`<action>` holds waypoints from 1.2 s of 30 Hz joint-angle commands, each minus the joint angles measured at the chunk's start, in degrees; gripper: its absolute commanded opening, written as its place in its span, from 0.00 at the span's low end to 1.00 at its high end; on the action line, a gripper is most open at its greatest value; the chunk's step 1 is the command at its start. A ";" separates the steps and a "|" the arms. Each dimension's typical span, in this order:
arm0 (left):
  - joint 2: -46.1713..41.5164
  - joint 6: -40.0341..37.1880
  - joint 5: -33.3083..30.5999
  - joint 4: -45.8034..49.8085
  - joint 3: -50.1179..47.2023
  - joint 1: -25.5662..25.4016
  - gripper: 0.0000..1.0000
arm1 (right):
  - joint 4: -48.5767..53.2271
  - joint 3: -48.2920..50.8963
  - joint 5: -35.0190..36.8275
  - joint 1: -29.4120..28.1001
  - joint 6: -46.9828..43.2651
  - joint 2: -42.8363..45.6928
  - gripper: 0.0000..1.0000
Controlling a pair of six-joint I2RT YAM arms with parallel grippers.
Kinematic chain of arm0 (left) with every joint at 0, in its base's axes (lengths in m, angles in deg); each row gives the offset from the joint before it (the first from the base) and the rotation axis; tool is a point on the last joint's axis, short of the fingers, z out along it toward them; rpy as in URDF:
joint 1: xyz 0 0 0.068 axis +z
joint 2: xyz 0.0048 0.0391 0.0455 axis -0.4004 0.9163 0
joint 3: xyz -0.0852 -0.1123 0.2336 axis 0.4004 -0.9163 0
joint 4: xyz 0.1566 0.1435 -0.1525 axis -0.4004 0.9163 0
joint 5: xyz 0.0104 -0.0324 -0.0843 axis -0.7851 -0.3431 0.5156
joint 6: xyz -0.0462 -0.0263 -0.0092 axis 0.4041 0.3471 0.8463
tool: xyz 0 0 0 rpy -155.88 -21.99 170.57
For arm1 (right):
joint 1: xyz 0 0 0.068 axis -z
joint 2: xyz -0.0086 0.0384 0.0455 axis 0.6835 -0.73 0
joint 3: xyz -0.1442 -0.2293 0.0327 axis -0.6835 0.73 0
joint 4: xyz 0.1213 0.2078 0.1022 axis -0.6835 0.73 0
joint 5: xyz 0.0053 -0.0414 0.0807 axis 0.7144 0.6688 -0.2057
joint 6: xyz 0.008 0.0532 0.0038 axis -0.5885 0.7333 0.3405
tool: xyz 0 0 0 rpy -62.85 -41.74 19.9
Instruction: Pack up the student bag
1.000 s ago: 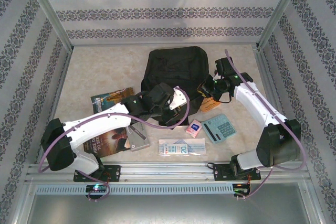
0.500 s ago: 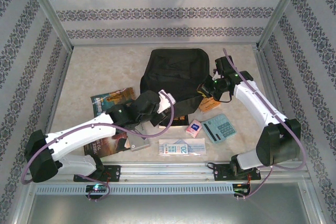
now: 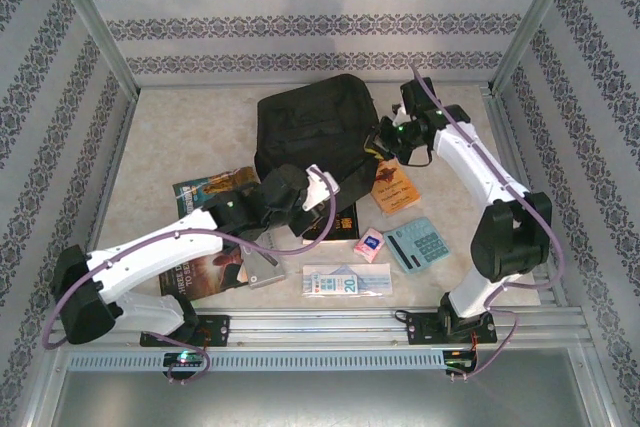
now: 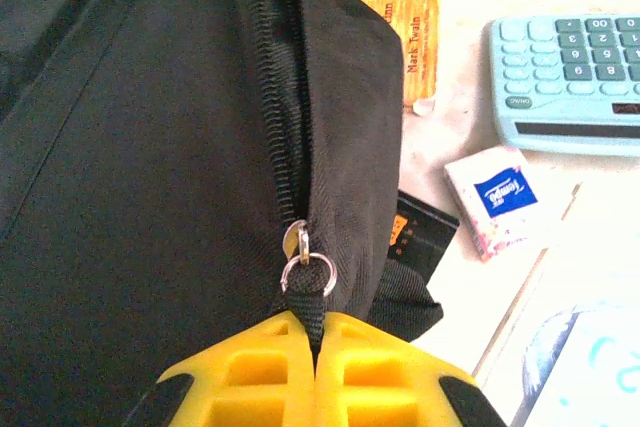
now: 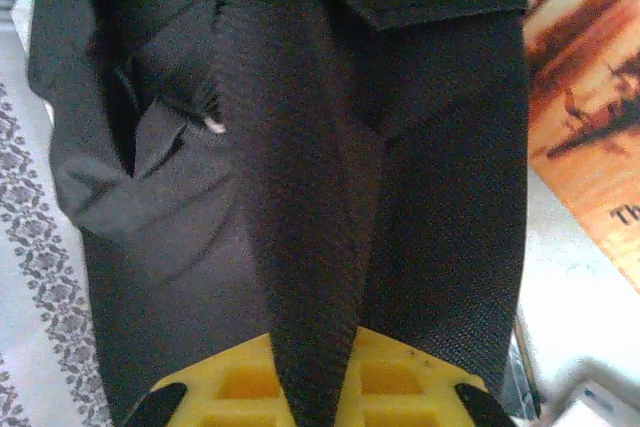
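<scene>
Black fabric bag [image 3: 310, 122] shifted left; L claw [image 4: 316, 325] pinches zip pull [image 4: 311, 299], R claw [image 5: 312, 362] grips woven strap [image 5: 300, 147].

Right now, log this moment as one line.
left gripper: shut on zipper pull | right gripper: shut on strap | student bag: on table | calculator, tissue pack: outside bag

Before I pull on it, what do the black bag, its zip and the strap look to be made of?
The large soft black backpack: woven synthetic fabric, matte, fine weave and soft folds. Its black zip teeth: probably plastic coil; the small silver pull ring: shiny metal. The ribbed black strap: coarse webbing, likely nylon.
</scene>
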 commanded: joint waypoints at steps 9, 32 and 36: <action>17.86 -1.66 0.12 0.29 18.04 -1.92 0.00 | 6.02 -1.20 21.70 3.84 5.03 6.18 0.57; 17.75 -6.10 4.12 -11.55 14.68 -1.92 0.00 | -9.22 23.44 5.09 0.05 21.96 27.51 0.59; 17.50 -6.38 4.04 -13.07 14.07 -1.92 0.00 | -10.04 25.99 4.19 -2.04 23.33 28.90 0.58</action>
